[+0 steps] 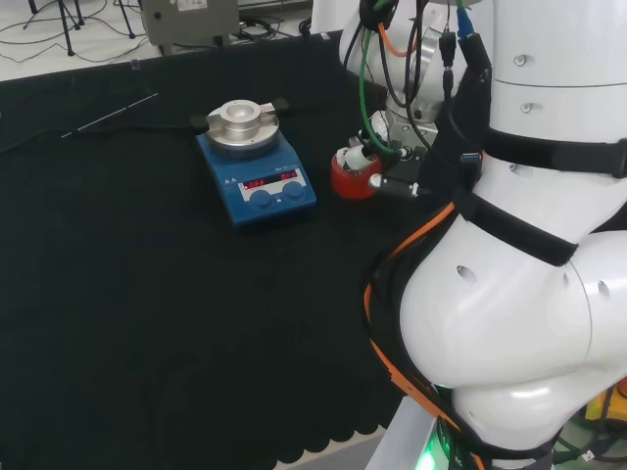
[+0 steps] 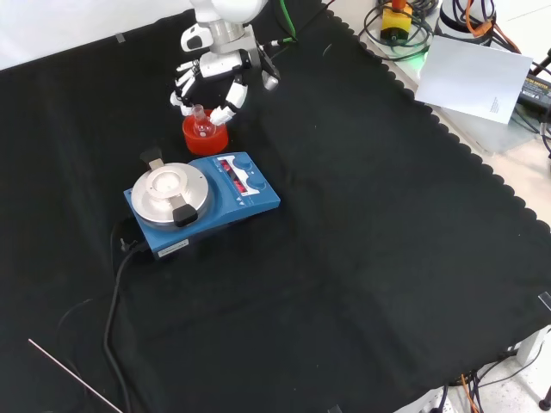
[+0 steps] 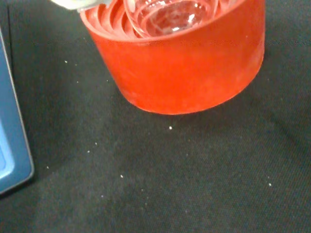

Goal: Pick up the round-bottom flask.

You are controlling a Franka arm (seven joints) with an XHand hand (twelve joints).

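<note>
Directly above the red ribbed stand (image 2: 205, 138), the hand (image 2: 211, 73) reaches down from the top of the front view, palm toward the cloth, its black and white fingers (image 2: 182, 89) spread and bent to either side of the round-bottom flask (image 2: 202, 126). The fingertips sit level with the flask's neck, close on both sides, but I cannot tell whether they touch the glass; the fingers are curved around it rather than closed on it. The flask itself stands upright in the stand, its clear bulb seated in the ribbed hollow, as the wrist view shows with the glass (image 3: 165, 14) resting inside the red ring (image 3: 184, 63).

Seen from the head view, the stand (image 1: 355, 177) lies just to the right of the blue hotplate stirrer (image 1: 257, 171), near it but apart, and the hand (image 1: 384, 147) leans in from the right beneath the arm's white links (image 1: 529, 245). A thin rod (image 1: 110, 115) lies far off on the black cloth (image 1: 147, 313).
</note>
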